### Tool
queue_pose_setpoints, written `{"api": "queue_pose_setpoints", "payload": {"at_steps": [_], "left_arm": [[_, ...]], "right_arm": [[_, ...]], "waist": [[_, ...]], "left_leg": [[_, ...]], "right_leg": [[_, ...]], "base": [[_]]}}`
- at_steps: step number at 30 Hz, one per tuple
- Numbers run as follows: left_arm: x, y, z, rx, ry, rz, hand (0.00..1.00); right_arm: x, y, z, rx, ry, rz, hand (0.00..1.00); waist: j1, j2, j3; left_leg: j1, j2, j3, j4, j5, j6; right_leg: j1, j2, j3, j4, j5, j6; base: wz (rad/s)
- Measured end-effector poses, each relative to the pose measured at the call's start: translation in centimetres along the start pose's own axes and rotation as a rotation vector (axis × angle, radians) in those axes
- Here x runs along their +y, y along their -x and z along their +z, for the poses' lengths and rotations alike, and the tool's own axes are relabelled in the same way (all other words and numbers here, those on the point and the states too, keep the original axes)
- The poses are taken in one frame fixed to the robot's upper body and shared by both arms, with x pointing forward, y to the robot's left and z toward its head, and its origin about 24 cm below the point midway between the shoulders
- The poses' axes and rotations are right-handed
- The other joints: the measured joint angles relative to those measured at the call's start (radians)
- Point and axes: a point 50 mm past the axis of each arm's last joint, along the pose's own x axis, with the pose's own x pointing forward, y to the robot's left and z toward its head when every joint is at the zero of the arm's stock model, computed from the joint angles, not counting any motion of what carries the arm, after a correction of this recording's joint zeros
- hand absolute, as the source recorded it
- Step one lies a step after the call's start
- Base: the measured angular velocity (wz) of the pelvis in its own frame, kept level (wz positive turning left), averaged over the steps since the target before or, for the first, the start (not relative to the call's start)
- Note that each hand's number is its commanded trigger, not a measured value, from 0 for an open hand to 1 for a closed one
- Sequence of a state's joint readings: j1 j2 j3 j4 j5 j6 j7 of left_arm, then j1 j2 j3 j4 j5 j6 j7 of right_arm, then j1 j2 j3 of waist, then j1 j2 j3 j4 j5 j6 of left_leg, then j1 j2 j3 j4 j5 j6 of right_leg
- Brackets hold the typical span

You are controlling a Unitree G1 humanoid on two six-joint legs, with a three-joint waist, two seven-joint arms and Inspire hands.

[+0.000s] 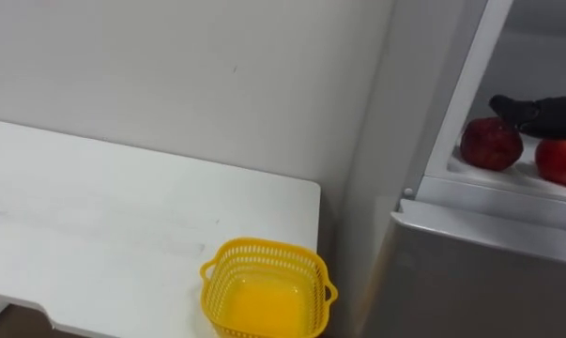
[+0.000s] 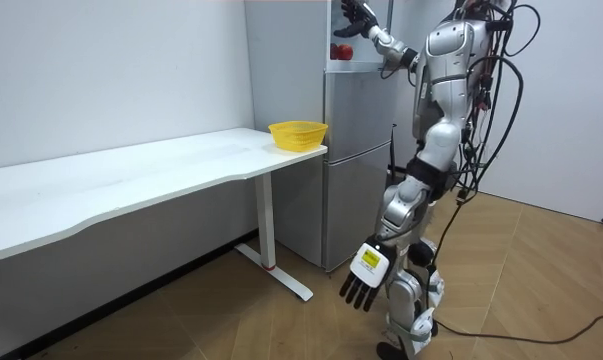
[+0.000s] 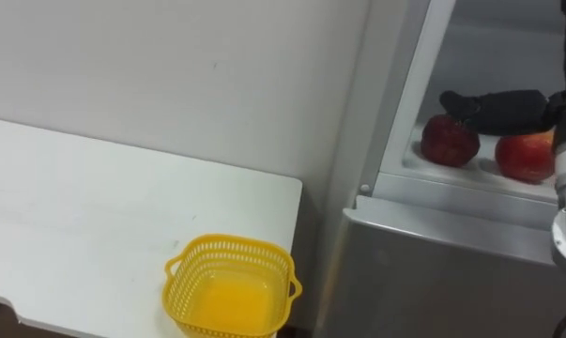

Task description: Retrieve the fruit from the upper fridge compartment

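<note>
while the right hand [image 3: 497, 110] reaches into the open upper compartment of the fridge [image 3: 433, 268], its dark fingers lie stretched out nearly flat and hold nothing. the fingertips sit at the top of a red apple [image 3: 450, 141]; whether they actually touch its skin cannot be told. a second apple [image 3: 525, 157], just as red, round and glossy, rests just beside the first, under the wrist. both stand on a smooth white shelf [image 3: 423, 178] at the compartment's front edge.

below the shelf the fridge's front is plain matte grey, flat and unmarked. beside the fridge a yellow plastic basket [image 3: 231, 246], squarish with rounded corners, slotted lattice walls and a small handle on each side, sits at the corner of a smooth white table [image 3: 76, 207] against a pale wall [image 3: 170, 66].

the robot stands upright facing the fridge, its left hand [image 2: 366, 283] hanging low at its side with loose, relaxed fingers, holding nothing.
</note>
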State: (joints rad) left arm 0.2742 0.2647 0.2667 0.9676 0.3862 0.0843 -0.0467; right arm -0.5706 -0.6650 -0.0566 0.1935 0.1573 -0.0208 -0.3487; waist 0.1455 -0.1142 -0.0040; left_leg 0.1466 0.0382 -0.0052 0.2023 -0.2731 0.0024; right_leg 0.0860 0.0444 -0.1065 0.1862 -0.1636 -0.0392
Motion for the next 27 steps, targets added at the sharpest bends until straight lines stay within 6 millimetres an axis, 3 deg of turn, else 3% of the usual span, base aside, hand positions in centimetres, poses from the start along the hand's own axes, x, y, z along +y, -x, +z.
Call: {"api": "queue_pose_setpoints", "payload": {"at_steps": [12,20,27], "left_arm": [[0.1,-0.1,0.4,-0.014,0.000,-0.004,0.00],[0.1,-0.1,0.5,-0.014,0.002,-0.004,0.00],[0.1,0.0,0.2,-0.003,0.001,-0.004,0.00]], "right_arm": [[0.7,0.2,-0.8,0.027,0.035,0.064,0.00],[1.1,-0.1,-1.5,0.058,0.066,0.119,0.00],[1.1,-1.0,-1.8,0.094,0.073,0.137,0.00]], "waist": [[0.000,-0.011,0.0044],[0.016,-0.022,-0.0008],[0.022,-0.020,0.0010]], "left_leg": [[0.001,0.001,0.001,-0.001,0.000,0.000],[-0.001,0.001,0.000,0.002,0.000,0.000],[-0.006,0.001,0.000,0.003,0.000,0.000]], "right_leg": [[-0.002,0.001,0.001,0.001,0.000,0.000],[-0.003,0.001,0.003,0.002,0.000,0.000],[-0.005,0.001,0.001,0.002,0.000,0.000]], "base": [[-0.01],[0.00],[0.00]]}}
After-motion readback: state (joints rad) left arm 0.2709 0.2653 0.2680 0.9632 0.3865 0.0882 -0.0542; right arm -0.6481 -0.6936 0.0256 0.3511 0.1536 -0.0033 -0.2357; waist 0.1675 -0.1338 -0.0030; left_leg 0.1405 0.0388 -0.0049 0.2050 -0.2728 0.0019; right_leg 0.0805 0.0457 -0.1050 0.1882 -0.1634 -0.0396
